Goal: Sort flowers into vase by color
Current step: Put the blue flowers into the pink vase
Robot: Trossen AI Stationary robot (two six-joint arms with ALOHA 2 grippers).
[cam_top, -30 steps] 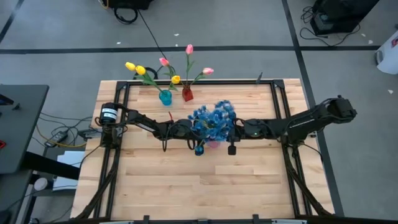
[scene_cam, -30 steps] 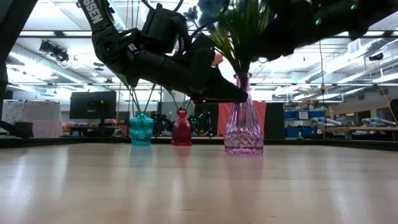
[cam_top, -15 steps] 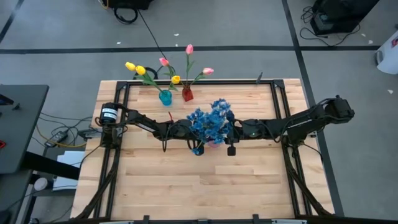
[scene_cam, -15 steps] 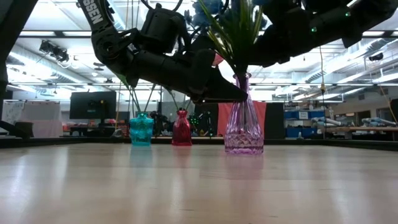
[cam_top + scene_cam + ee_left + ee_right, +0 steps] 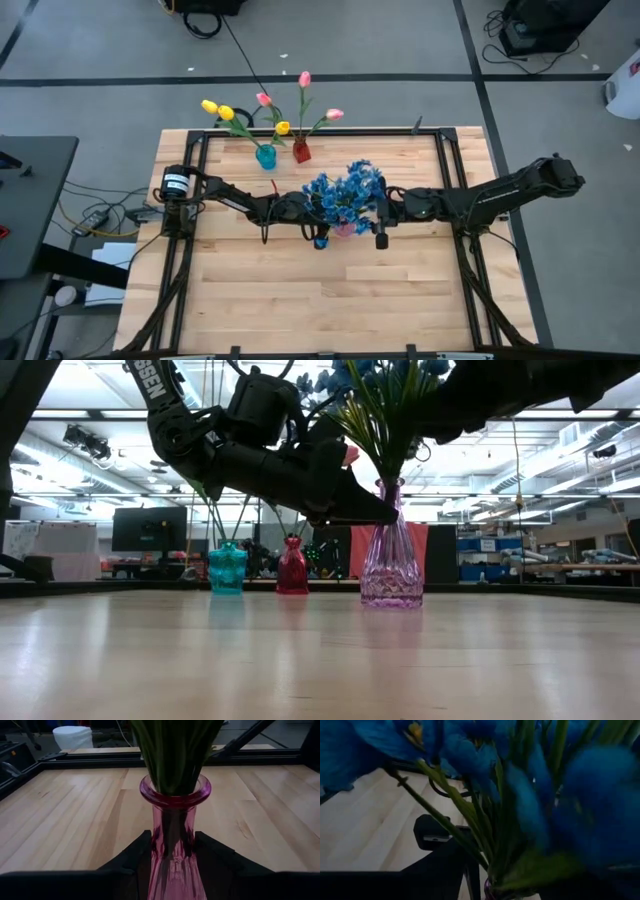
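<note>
Jaws of left gripper (image 5: 172, 851) clamp the pink cut-glass vase (image 5: 391, 550) mid-table, right gripper's (image 5: 381, 213) unclear; blue many-blossomed sprigs (image 5: 345, 192) inside look light, floppy-headed, best held low on the green stems (image 5: 172, 755).

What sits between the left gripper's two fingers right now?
The neck of the pink vase, holding the blue flowers' green stems, sits between the left gripper fingers; the left wrist view shows it.

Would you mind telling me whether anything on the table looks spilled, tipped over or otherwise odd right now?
Nothing stands out. The pink vase stands upright with the blue flowers in it, steadied at its neck by the left gripper. The teal vase and red vase also stand upright.
</note>
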